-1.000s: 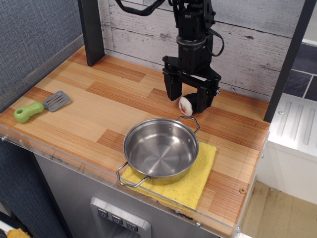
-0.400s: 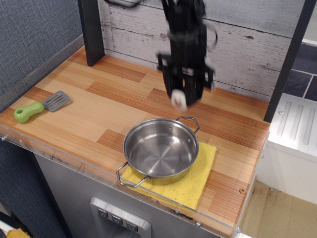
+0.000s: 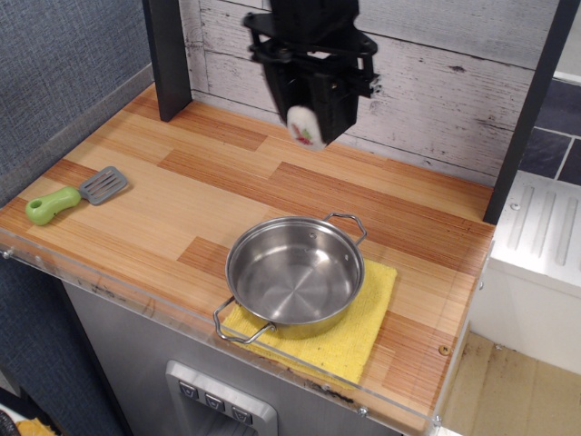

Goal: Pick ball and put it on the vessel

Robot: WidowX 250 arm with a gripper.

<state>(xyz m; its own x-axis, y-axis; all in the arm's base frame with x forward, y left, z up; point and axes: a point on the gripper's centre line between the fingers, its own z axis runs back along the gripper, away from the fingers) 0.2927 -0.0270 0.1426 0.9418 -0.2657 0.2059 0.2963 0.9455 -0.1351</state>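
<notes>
The ball is a small black toy with a reddish spot on its white end. It hangs between the black fingers of my gripper, which is shut on it and holds it high above the wooden counter, behind and a little left of the vessel. The vessel is a shiny round steel pan with two wire loop handles. It stands empty on a yellow cloth near the counter's front edge.
A green-handled spatula lies at the counter's left front. A dark post stands at the back left, and a second dark post at the right. A whitewashed plank wall runs behind. A clear guard strip lines the front edge.
My gripper closed on the ball at the counter surface, lifted it and moved up and to the left. The pan, cloth and spatula have not moved.
</notes>
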